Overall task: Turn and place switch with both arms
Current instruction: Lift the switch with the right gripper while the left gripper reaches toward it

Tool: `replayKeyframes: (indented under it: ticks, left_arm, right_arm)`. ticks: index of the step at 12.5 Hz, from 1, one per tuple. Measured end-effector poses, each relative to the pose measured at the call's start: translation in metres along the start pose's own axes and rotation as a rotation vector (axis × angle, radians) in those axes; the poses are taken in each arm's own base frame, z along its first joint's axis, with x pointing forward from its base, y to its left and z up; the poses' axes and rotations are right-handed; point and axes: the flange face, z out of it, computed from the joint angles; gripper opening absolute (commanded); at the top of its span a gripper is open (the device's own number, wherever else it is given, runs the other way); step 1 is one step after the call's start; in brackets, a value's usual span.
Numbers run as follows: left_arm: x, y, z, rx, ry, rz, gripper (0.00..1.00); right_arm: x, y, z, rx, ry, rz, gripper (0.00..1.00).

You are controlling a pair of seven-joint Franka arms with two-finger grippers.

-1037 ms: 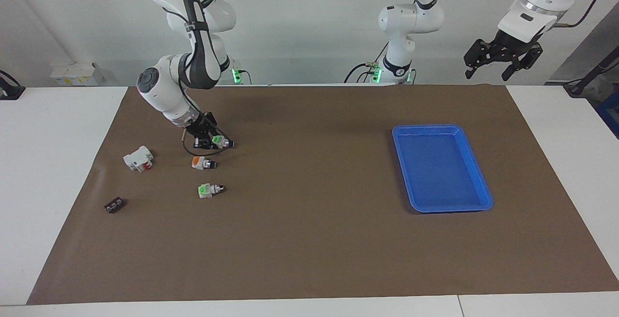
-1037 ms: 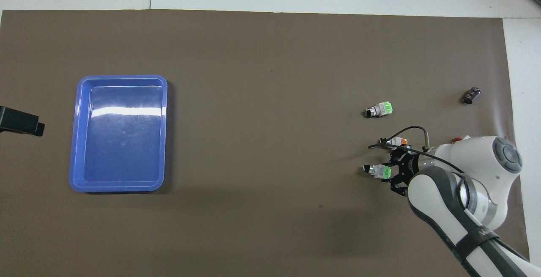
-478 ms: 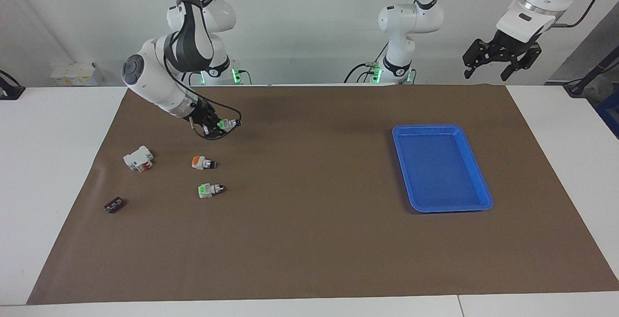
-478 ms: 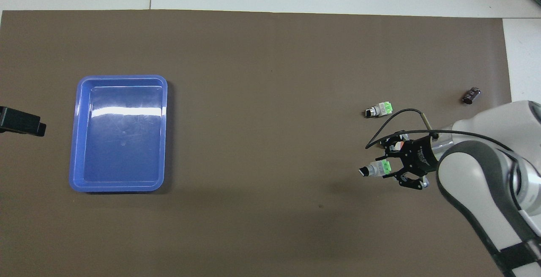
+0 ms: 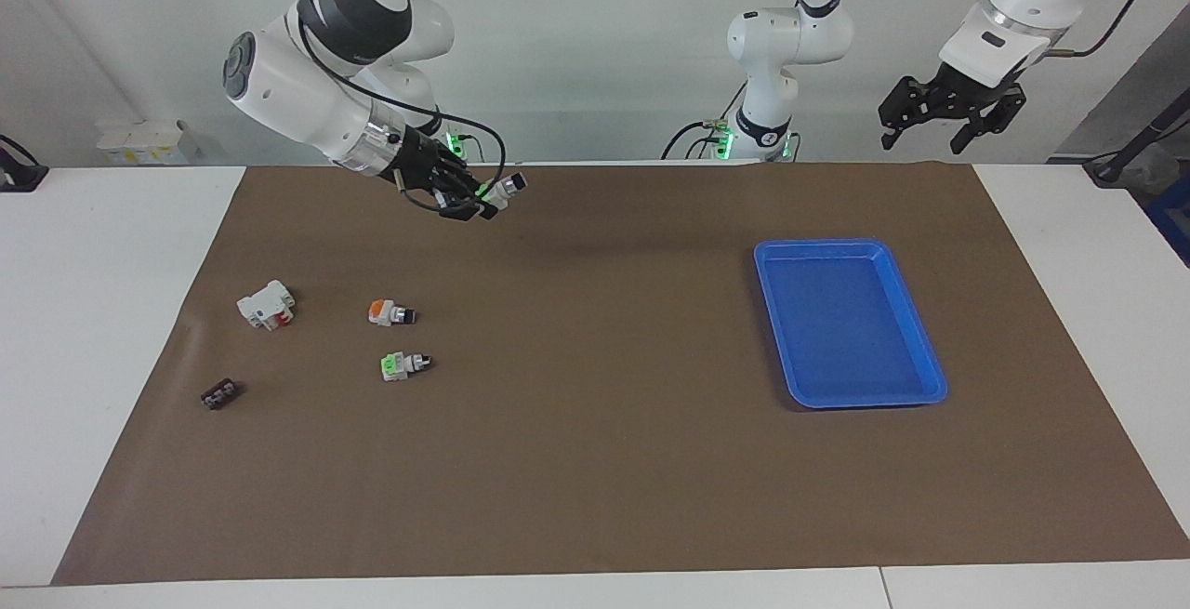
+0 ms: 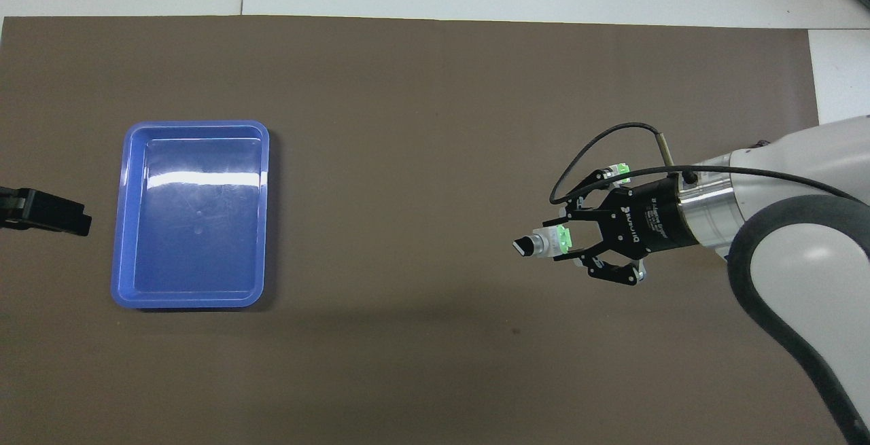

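My right gripper (image 5: 483, 198) (image 6: 565, 242) is shut on the switch (image 5: 503, 188) (image 6: 542, 244), gripping it at its pale green cap. The black knob points out from the fingertips. The switch hangs in the air over the brown mat, toward the right arm's end of the table. My left gripper (image 5: 923, 133) (image 6: 49, 211) waits high up with its fingers open and nothing in them, over the table's edge at the left arm's end, beside the tray.
A blue tray (image 5: 916, 330) (image 6: 194, 227) lies toward the left arm's end. On the mat lie another green-capped switch (image 5: 402, 365) (image 6: 619, 171), an orange-capped switch (image 5: 388, 313), a white block with red parts (image 5: 267, 304) and a small black part (image 5: 218, 394).
The right arm has lifted the switch off the mat and carried it up and toward the middle of the table. The left gripper has shifted only slightly.
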Motion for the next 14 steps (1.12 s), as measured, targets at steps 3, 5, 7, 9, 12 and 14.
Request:
replayKeyframes:
  ticks: [3, 5, 7, 9, 12, 14]
  left_arm:
    - [-0.004, 0.059, 0.005, -0.094, -0.015, -0.042, 0.91]
    - [-0.005, 0.081, 0.001, -0.22, -0.024, -0.115, 0.91]
    - [-0.002, 0.097, -0.004, -0.355, -0.02, -0.223, 0.89]
    - [0.002, 0.116, -0.003, -0.464, -0.028, -0.35, 0.87]
    - [0.002, 0.136, -0.002, -0.607, -0.095, -0.511, 0.56]
    - [0.003, 0.136, -0.007, -0.684, -0.129, -0.599, 0.49]
  right_arm:
    - [-0.037, -0.023, 0.025, 0.066, -0.036, 0.055, 0.0]
    - [-0.072, -0.033, 0.043, 0.08, -0.059, 0.065, 0.0]
    - [-0.113, -0.046, 0.051, 0.138, -0.097, 0.038, 0.0]
    - [-0.145, -0.054, 0.073, 0.194, -0.118, 0.038, 0.0]
    - [-0.16, -0.049, 0.104, 0.154, -0.116, 0.019, 0.0]
    - [-0.163, -0.048, 0.108, 0.148, -0.116, 0.007, 0.0]
